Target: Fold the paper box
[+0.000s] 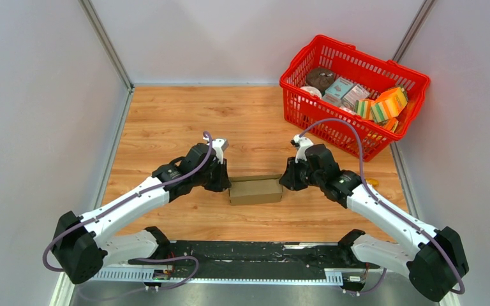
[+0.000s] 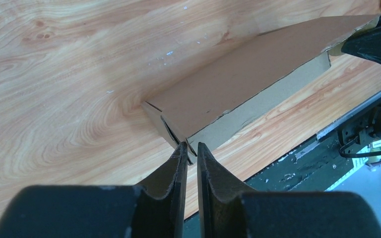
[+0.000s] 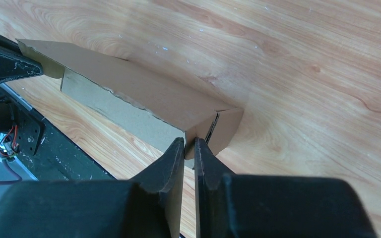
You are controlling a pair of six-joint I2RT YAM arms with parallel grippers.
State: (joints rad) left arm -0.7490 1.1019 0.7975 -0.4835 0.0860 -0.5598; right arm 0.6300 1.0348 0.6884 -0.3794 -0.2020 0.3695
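While the plain brown cardboard box (image 1: 255,190) lies low on the pale wood-grain counter (image 1: 166,121), just below the centre of the overhead frame, we see the two arms meeting it end-on. Its long axis runs left to right across that frame. The left arm's fingers (image 2: 172,171) are at its left end and the right arm's fingers (image 3: 171,166) at its right end, so neither arm is the nearer one.

From the left wrist the box stretches away from the tips toward the upper right of the frame. From the right wrist it stretches toward the upper left. On both sides the fingers are drawn almost together, leaving only a slit, and a thin cardboard corner edge sits between the tips. We judge each pair to be pinching that end of the box.

The box looks partly formed. It has a flat top panel and a paler long side wall with a ragged upper edge. The flaps at both ends do not sit flush and show dark gaps. We judge that the end flaps remain to be tucked.

A red plastic mesh basket (image 1: 332,127) of packages stands well apart at the upper right.
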